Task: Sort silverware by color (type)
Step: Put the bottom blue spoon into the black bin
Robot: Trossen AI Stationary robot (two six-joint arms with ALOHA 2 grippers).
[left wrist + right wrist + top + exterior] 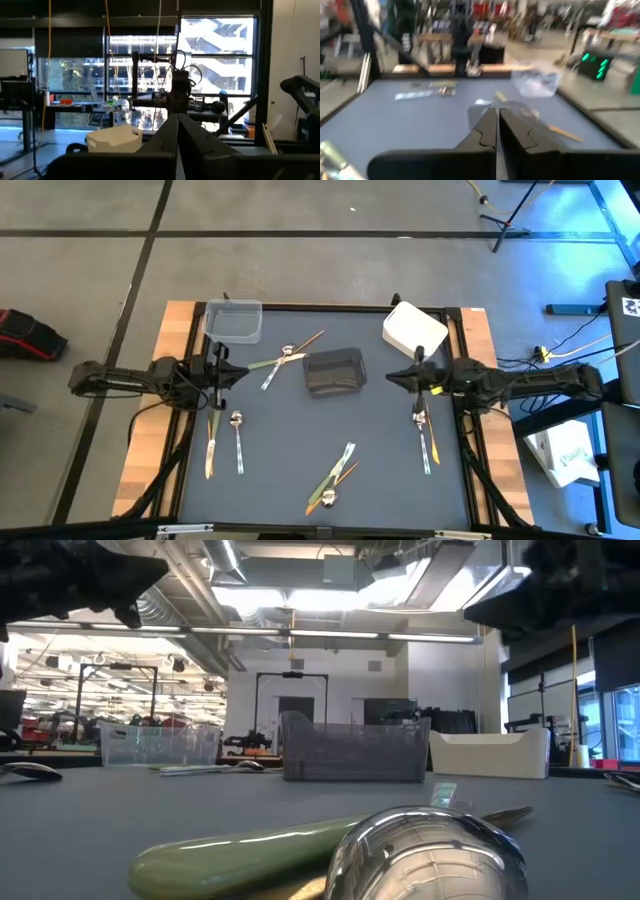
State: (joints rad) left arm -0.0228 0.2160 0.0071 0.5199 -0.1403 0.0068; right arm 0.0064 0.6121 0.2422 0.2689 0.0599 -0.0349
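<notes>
Silverware lies scattered flat on the dark mat. A green piece, a silver spoon and a wooden piece cross near the dark grey tub [285, 360]. A pale knife [211, 445] and a silver spoon [238, 438] lie at the left. A mixed pile [335, 475] lies near the front edge, and its green handle [250, 850] and silver spoon bowl [430, 850] fill the low view. More pieces [425, 435] lie at the right. My left gripper [222, 373] hovers by the left pieces, shut [177, 125]. My right gripper [413, 376] hovers above the right pieces, shut [497, 120]. Neither holds anything.
Three tubs stand on the mat: a clear one [233, 321] at the far left, a white one [414, 328] at the far right, and a dark grey one [334, 370] in the middle. Wooden table edges [150, 420] flank the mat. Bare mat shows between the piles.
</notes>
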